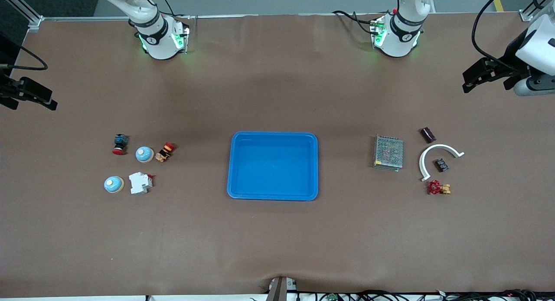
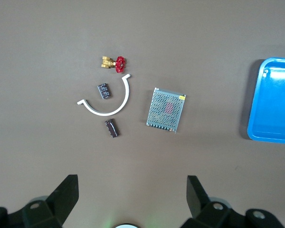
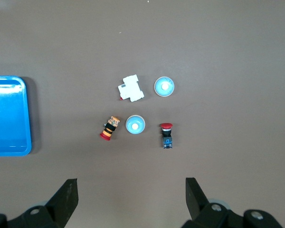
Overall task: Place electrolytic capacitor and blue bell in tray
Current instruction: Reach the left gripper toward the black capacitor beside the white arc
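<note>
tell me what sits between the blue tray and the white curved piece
The grey mesh box lies between the tray and the white curved piece, touching neither; the front view shows it.

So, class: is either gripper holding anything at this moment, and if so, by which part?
Nothing is held. The left gripper and the right gripper are both open and hang above the table, with no object between their fingers; the tray holds nothing either.

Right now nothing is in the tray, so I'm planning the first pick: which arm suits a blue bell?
Right. Both blue bells lie toward its end of the table, and the open right gripper hangs over that end.
</note>
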You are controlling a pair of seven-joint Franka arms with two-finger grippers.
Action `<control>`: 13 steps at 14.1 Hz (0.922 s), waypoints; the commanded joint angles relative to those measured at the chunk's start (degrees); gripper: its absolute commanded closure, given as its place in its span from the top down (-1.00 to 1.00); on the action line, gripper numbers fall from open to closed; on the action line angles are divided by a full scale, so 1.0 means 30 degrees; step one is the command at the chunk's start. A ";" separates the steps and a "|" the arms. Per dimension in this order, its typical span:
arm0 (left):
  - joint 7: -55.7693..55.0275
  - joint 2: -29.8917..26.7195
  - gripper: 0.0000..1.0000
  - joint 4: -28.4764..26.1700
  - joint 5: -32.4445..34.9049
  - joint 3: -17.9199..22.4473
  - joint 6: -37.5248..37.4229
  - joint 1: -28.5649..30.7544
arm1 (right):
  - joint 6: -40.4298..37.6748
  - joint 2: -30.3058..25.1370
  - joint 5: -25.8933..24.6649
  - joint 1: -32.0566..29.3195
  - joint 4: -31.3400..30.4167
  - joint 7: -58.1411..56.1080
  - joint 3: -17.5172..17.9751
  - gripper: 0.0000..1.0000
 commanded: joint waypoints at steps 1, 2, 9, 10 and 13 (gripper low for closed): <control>0.0409 -0.0123 1.00 0.0225 0.0390 -0.0061 -0.0364 0.0035 | -0.0282 0.0114 0.0025 0.0351 0.0273 0.0234 -0.0006 1.00; 0.0438 -0.0094 1.00 0.0225 0.0361 -0.0061 -0.0364 0.0064 | -0.0311 0.0114 0.0025 0.0382 0.0273 0.0234 -0.0006 1.00; 0.0672 0.0405 1.00 -0.2431 0.0390 0.0144 0.1121 0.1350 | -0.0399 0.0143 0.0376 0.0382 0.0156 0.0234 0.0023 1.00; 0.0643 0.0376 1.00 -0.3340 0.0419 0.0144 0.2174 0.1701 | -0.0428 0.0143 0.0464 0.0382 0.0126 0.0234 -0.0006 1.00; 0.0643 0.0375 1.00 -0.6180 0.0506 0.0144 0.5891 0.2785 | -0.0429 0.0318 0.0582 0.0295 0.0097 0.0234 -0.0006 1.00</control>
